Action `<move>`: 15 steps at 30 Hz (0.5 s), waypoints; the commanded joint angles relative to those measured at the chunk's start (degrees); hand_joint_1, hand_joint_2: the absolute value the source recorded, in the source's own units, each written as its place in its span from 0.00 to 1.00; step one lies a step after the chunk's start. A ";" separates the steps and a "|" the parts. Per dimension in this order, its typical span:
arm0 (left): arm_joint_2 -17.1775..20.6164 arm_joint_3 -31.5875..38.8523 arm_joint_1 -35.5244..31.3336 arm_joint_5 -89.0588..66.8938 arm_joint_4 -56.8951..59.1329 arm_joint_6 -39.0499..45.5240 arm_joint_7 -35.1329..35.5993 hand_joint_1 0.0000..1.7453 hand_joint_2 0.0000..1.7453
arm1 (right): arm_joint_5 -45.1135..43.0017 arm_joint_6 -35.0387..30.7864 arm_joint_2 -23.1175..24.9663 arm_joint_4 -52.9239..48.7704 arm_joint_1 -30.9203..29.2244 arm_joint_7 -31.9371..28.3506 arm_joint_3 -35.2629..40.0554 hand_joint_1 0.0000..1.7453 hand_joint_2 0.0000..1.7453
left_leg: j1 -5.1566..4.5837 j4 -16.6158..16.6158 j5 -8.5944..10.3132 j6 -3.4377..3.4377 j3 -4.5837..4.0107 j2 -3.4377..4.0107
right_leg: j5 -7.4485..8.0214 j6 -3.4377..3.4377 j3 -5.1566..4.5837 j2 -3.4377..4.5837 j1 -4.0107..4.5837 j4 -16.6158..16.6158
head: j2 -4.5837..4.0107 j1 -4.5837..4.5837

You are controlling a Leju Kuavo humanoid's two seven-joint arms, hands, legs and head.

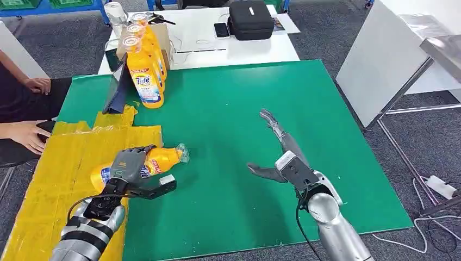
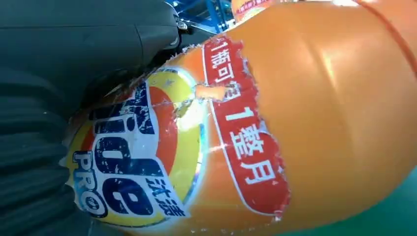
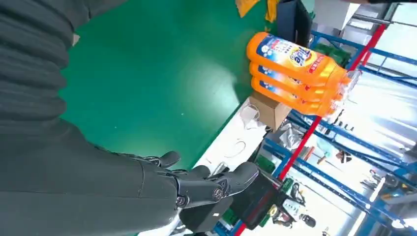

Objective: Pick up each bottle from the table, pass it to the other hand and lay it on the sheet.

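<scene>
An orange Tide bottle (image 1: 163,159) is held on its side above the edge of the yellow sheet (image 1: 60,163), its clear cap pointing right over the green table mat (image 1: 228,109). My left hand (image 1: 128,171) grips it from above around the label; up close the bottle's label (image 2: 147,162) sits right against my left hand (image 2: 74,49). My right hand (image 1: 282,155) hovers over the middle of the mat, fingers stretched out and holding nothing; its fingers (image 3: 196,187) show spread. Three more orange bottles (image 1: 145,76) stand in a row at the back left (image 3: 290,73).
A person's hands (image 1: 27,133) rest at the sheet's left edge. A dark tablet stand (image 1: 117,89) leans beside the standing bottles, with a cardboard box (image 1: 166,43) behind. A white table with a black case (image 1: 250,19) lies beyond; another white table (image 1: 391,54) stands at right.
</scene>
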 commanded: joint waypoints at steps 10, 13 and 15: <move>5.37 -3.98 -6.56 0.19 20.46 -2.63 5.37 1.00 1.00 | 0.71 0.49 0.27 2.46 -1.96 0.83 2.97 0.00 1.00 | -0.01 -0.08 -0.01 -0.02 0.33 0.15 | 0.03 -0.12 0.23 0.09 0.02 -0.04 | 0.00 0.00; 5.99 -3.42 -6.92 -0.65 22.08 -4.01 5.15 1.00 1.00 | 1.10 0.41 0.42 2.75 -1.74 0.96 3.40 0.00 1.00 | 0.01 -0.14 0.01 -0.04 0.46 0.29 | 0.09 -0.17 0.34 0.21 0.05 -0.09 | 0.00 0.00; 6.29 -4.45 -7.80 -0.65 23.75 -5.31 7.42 0.00 1.00 | 1.41 0.24 0.60 2.81 -1.54 1.09 3.38 0.00 1.00 | 0.03 -0.16 0.02 -0.03 0.53 0.33 | 0.12 -0.18 0.43 0.25 0.07 -0.11 | 0.00 0.00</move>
